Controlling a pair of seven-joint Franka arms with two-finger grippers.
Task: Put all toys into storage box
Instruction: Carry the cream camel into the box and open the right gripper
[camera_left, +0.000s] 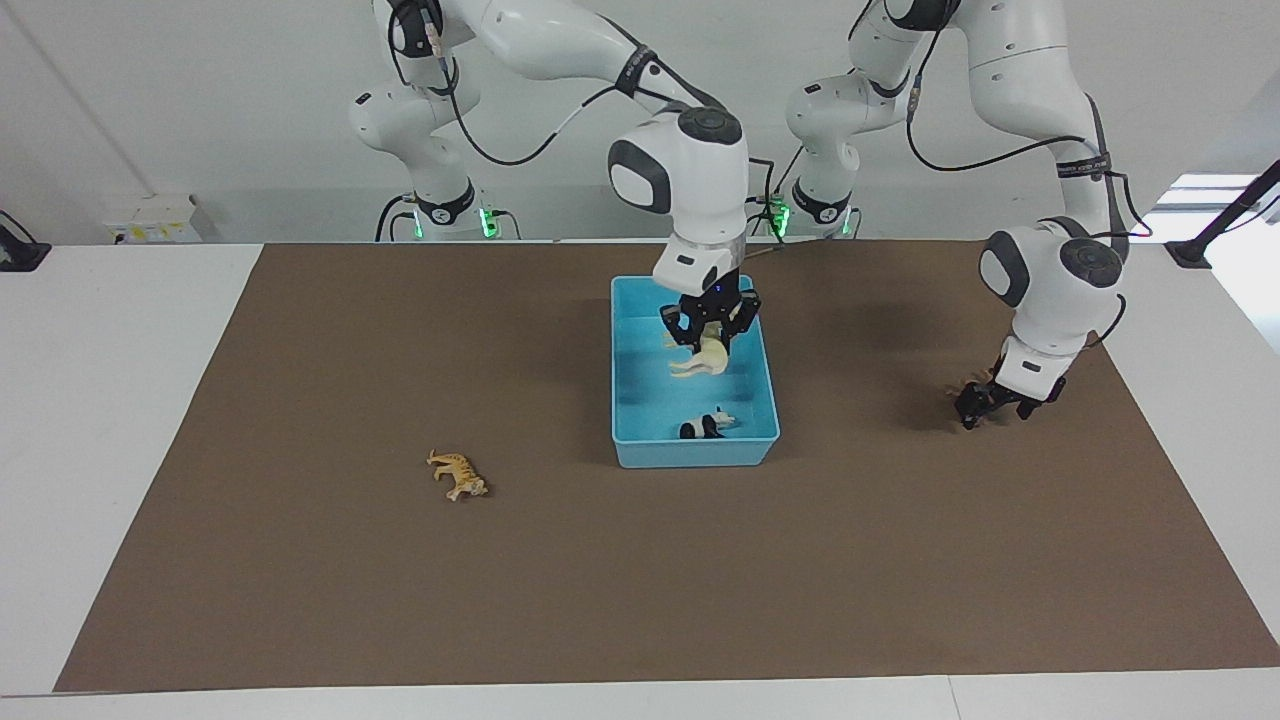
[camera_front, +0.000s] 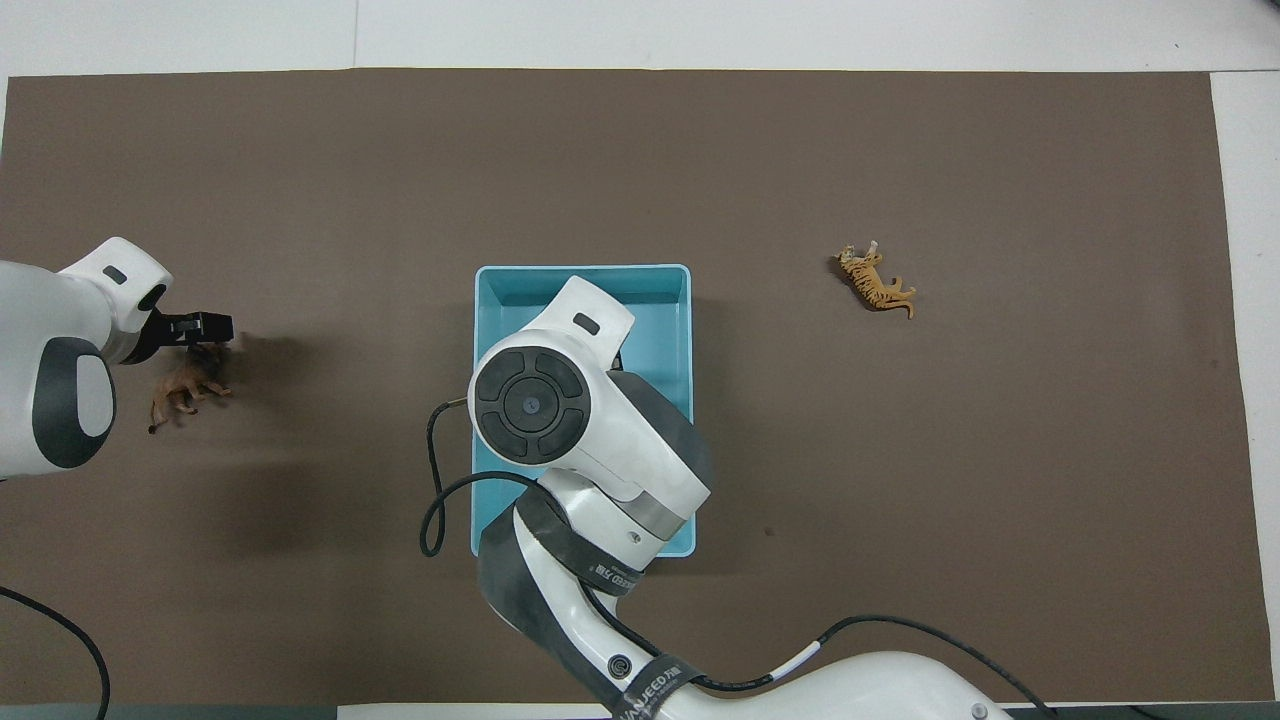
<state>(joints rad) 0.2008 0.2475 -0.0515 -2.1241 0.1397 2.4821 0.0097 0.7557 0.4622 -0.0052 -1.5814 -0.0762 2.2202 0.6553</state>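
Your right claw (camera_left: 708, 335) hangs over the middle of the blue storage box (camera_left: 625, 400), fingers opening to release the pale yellow long-necked toy (camera_left: 705, 358), which is inside the box walls. The drop is straight down; nothing sideways is needed. The panda (camera_left: 708, 426) already lies in the box at the end farther from the robots, clear of that drop.

Your left claw (camera_left: 990, 402) sits low at the lion (camera_front: 185, 388), toward the left arm's end of the counter; I cannot tell whether it grips. The tiger (camera_left: 458, 476) lies on the counter toward the right arm's end, so that arm is nearer.
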